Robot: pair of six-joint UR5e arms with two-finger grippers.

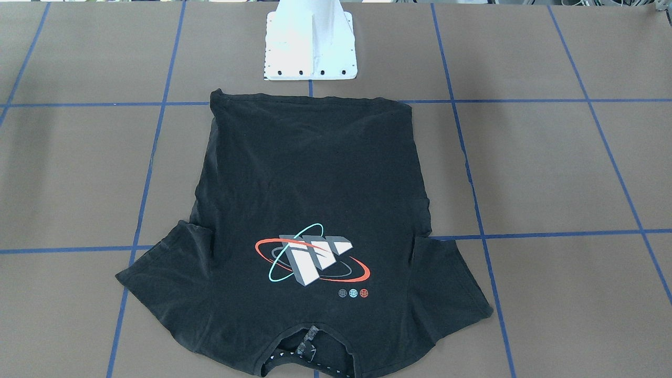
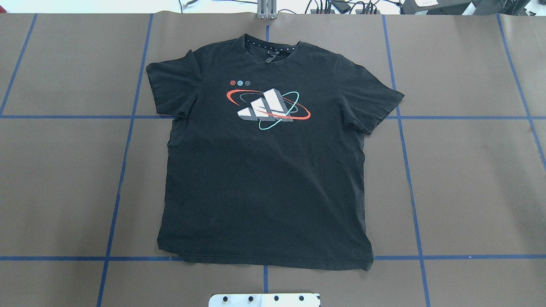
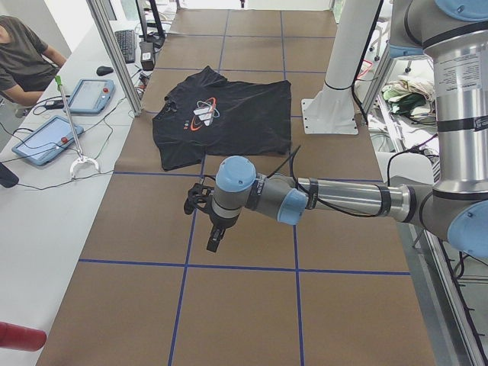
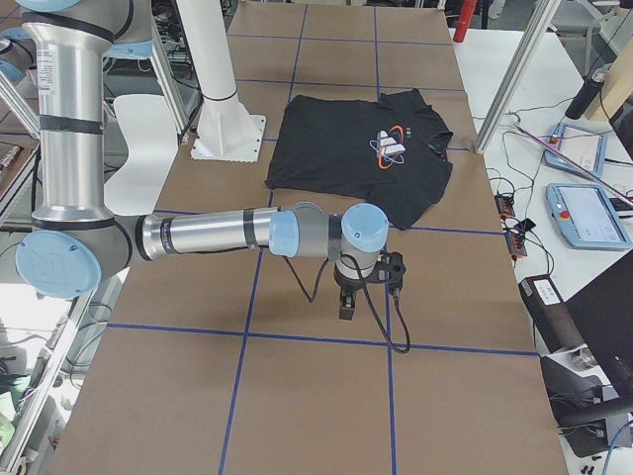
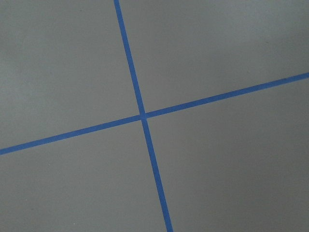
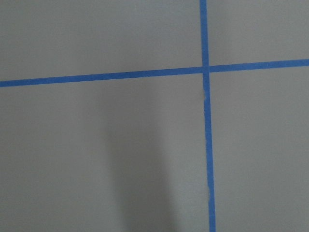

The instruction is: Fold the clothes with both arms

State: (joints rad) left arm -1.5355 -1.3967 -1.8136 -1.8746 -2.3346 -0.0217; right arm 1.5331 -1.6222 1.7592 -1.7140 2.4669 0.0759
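Brown gridded counter (image 2: 469, 179) carries one black T-shirt (image 2: 264, 179), flat, print up, long axis from hem near the pedestal (image 2: 264, 299) to collar far, between left hand (image 3: 214, 242) and right hand (image 4: 345, 309), two in all, each well apart, neither evidently nearer; spread or pressed together cannot be told.

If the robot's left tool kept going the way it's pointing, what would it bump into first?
Most likely the brown table, near a blue tape cross. The left tool points down, and its wrist camera shows only table and tape. The T-shirt lies off to the side.
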